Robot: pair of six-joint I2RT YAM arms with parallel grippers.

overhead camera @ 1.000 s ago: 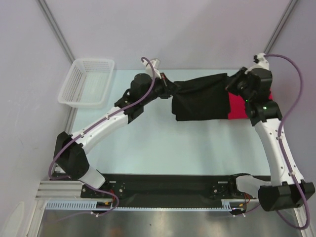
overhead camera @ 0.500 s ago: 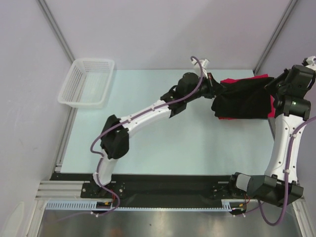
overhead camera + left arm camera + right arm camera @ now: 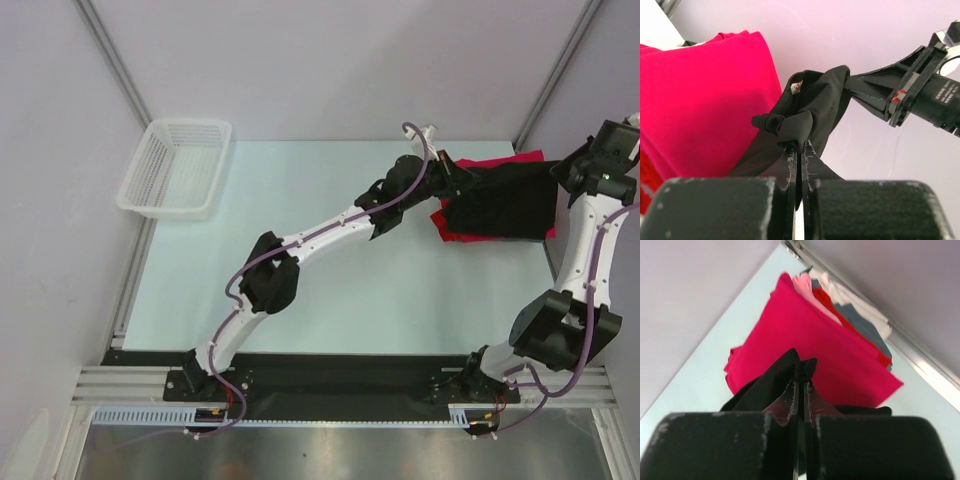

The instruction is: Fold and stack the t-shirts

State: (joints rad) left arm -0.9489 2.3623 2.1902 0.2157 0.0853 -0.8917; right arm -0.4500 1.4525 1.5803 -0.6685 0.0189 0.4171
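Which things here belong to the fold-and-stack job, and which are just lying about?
Job:
- black t-shirt, pinched by the left claw and the right claw
- red t-shirts, piled beneath it

Lying about:
- white mesh basket, far left corner, untouched

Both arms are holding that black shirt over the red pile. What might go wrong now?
1. Each pair of jaws pinches only a small bunch of the black t-shirt, so it might slip out.
2. When set down, it may land crooked or nudge the red t-shirts under it.
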